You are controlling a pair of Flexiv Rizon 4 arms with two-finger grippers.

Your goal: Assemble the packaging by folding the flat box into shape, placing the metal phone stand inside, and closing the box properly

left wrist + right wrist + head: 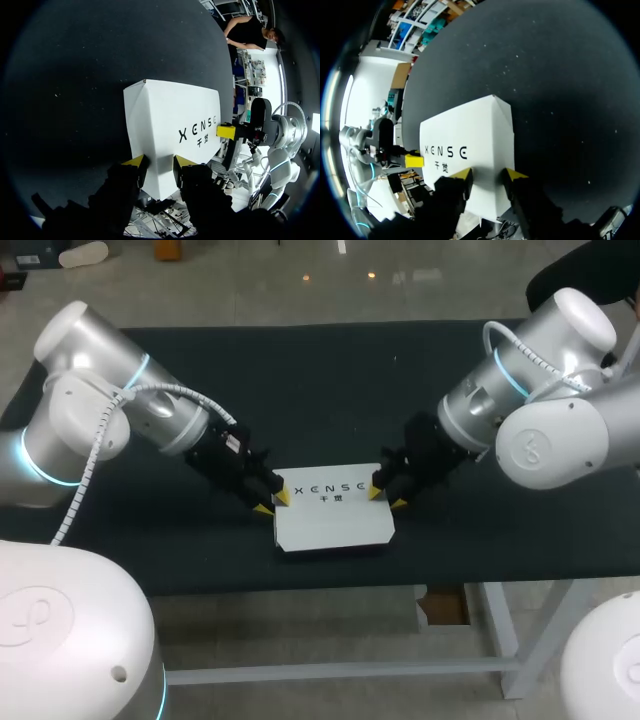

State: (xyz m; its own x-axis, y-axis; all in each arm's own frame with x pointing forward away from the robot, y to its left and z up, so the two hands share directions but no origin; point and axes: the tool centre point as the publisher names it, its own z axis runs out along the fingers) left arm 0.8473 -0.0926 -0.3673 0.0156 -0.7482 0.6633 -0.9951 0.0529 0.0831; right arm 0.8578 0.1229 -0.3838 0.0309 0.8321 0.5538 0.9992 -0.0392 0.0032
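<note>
A white box [333,515] with dark print on its top face lies closed on the black table [320,380], near the front edge. My left gripper [272,502] is at the box's left end, one yellow tip on the top face and the other outside the edge. In the left wrist view the box [170,120] runs in between that gripper's [160,164] fingers, both touching it. My right gripper [388,498] holds the right end the same way, with the box [470,130] wedged in the right gripper [487,175]. No metal phone stand is in view.
Black table stretches behind the box and to both sides. The front edge [330,585] lies just below the box. Each wrist view shows the other arm's yellow tip at the box's far end: right gripper [226,131], left gripper [414,160].
</note>
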